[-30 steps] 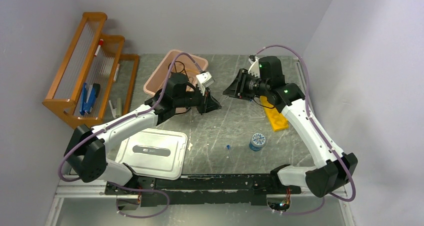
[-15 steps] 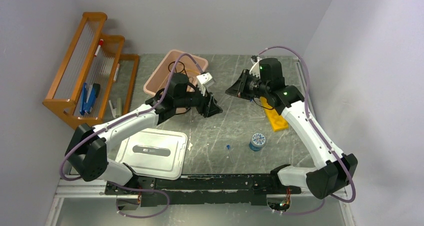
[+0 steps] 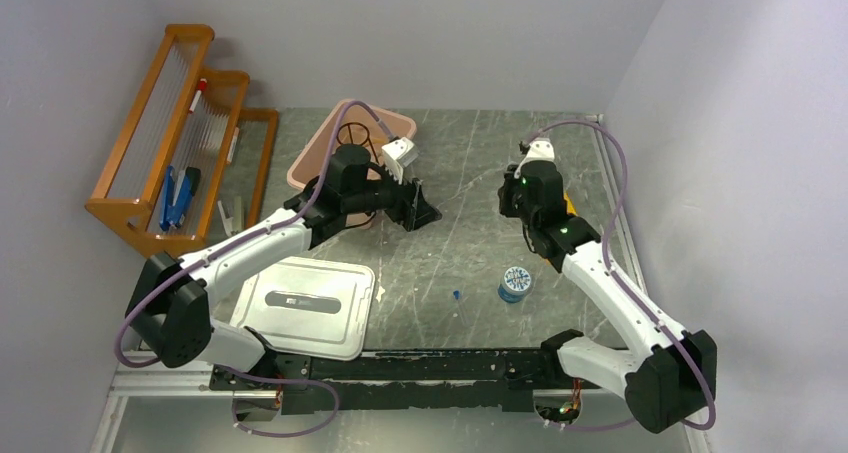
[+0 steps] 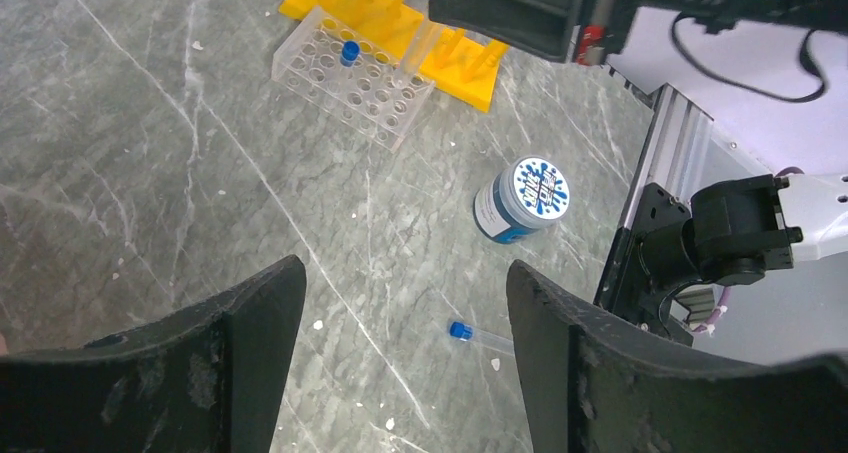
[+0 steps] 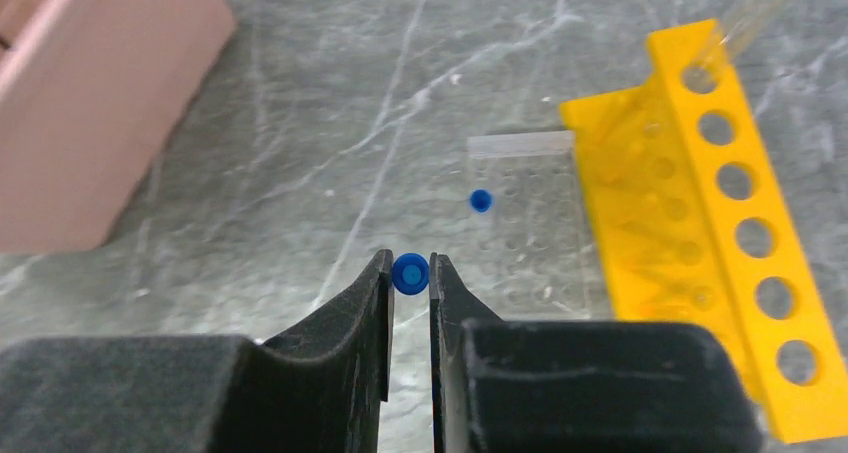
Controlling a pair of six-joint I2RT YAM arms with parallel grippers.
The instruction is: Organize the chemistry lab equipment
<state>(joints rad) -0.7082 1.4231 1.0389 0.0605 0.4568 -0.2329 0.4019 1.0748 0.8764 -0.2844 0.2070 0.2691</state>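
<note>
The right gripper (image 5: pixel 410 269) has its jaws clamped on a tiny blue-capped vial (image 5: pixel 410 274). The round cap faces the wrist camera, so the vial's long axis runs straight away from the lens toward the desk (image 3: pixel 470 143). Its body is hidden behind the cap. At about 2 o'clock from it in that view lies a clear vial tray (image 5: pixel 535 228), with a second capped vial (image 5: pixel 481 200) standing in a hole near the tray's 9 o'clock edge. Just beside the tray, on its 3 o'clock side, is the yellow tube rack (image 5: pixel 720 223), its long axis running from 11 to 5 o'clock.

The left gripper (image 4: pixel 405 278) hangs above bare desk with its jaws wide apart and nothing between them. In its view a loose vial (image 4: pixel 478 335) lies flat on the desk, blue cap toward roughly 10 o'clock and clear body toward 4 o'clock. A blue-lidded jar (image 4: pixel 520 198) stands upright at 1 o'clock from that vial, apart from it.

From above, the pink tub (image 3: pixel 312 145) sits at the desk's 11 o'clock. The white lid (image 3: pixel 305 303) is at 7 o'clock, and the orange wooden rack (image 3: pixel 150 153) is at 9 o'clock, against the left wall.
</note>
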